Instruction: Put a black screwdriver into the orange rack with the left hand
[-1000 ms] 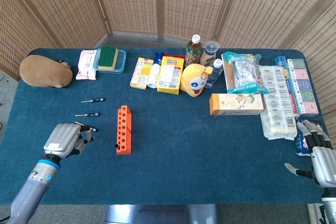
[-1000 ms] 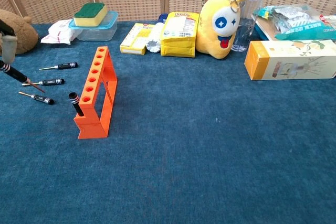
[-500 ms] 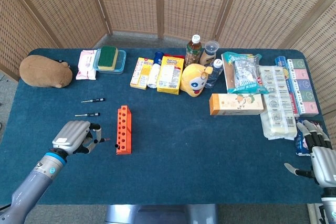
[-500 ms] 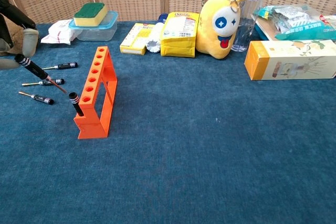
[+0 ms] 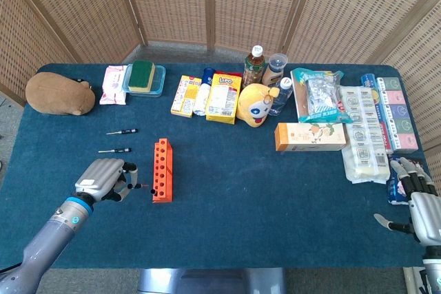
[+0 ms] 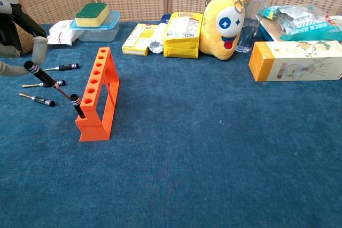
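Head view: left robot hand (image 5: 103, 179), lower left, grasps a black screwdriver (image 5: 140, 186) just beside the orange rack (image 5: 162, 169). Right robot hand (image 5: 422, 206), lower right, fingers spread, holding nothing.

Chest view: screwdriver tilted, tip near the rack's front end. Judgement: bring the shaft upright over a free hole before lowering.

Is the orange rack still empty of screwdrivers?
No, in the chest view one black screwdriver already stands in the nearest hole of the orange rack.
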`<state>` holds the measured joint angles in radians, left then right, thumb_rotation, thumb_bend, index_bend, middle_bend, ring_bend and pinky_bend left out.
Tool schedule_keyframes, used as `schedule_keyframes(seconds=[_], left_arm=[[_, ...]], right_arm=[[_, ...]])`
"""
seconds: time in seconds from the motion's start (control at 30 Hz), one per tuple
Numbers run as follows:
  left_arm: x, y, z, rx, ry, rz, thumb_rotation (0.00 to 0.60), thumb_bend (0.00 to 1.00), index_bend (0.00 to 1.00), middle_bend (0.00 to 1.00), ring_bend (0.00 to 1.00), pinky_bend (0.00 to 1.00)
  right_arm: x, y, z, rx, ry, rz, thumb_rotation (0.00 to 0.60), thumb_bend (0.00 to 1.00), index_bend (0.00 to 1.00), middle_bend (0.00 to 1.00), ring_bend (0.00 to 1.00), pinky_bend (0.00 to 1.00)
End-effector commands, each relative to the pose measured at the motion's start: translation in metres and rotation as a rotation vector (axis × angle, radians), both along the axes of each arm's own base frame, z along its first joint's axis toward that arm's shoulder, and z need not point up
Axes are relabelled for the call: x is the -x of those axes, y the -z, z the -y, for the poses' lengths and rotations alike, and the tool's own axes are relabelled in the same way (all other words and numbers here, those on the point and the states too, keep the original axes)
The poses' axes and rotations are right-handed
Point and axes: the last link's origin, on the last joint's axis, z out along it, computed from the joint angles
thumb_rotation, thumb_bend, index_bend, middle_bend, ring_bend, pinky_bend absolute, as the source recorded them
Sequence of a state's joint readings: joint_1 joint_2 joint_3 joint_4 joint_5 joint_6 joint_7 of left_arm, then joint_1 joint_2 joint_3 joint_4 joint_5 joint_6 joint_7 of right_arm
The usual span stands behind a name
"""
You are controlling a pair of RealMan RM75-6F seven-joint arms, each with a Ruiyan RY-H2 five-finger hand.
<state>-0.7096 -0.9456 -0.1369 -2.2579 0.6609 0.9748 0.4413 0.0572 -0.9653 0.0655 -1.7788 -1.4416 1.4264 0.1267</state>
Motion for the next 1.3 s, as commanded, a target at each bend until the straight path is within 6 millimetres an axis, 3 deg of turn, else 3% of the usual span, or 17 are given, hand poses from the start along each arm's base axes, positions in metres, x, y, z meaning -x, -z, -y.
schedule_keyframes(seconds=[0.03,0.57,1.3], left_arm=[[-0.001,0.002,0.001,0.008,0.000,0.001,0.600,0.37,0.58,1.00,0.98,1.00],[-0.008,0.018,-0.003,0.020,0.002,0.016,0.600,0.38,0.58,1.00,0.98,1.00],[-0.010,0.024,-0.005,0.029,-0.014,0.004,0.600,0.37,0.58,1.00,0.98,1.00]], right_arm=[[0.000,0.000,0.000,-0.001,-0.001,0.001,0.600,0.00,0.00,0.01,0.07,0.00],[0.001,-0.002,0.000,0.005,0.002,0.008,0.600,0.00,0.00,0.01,0.07,0.00],[0.001,-0.004,0.000,0.006,0.002,0.013,0.600,0.00,0.00,0.01,0.07,0.00]])
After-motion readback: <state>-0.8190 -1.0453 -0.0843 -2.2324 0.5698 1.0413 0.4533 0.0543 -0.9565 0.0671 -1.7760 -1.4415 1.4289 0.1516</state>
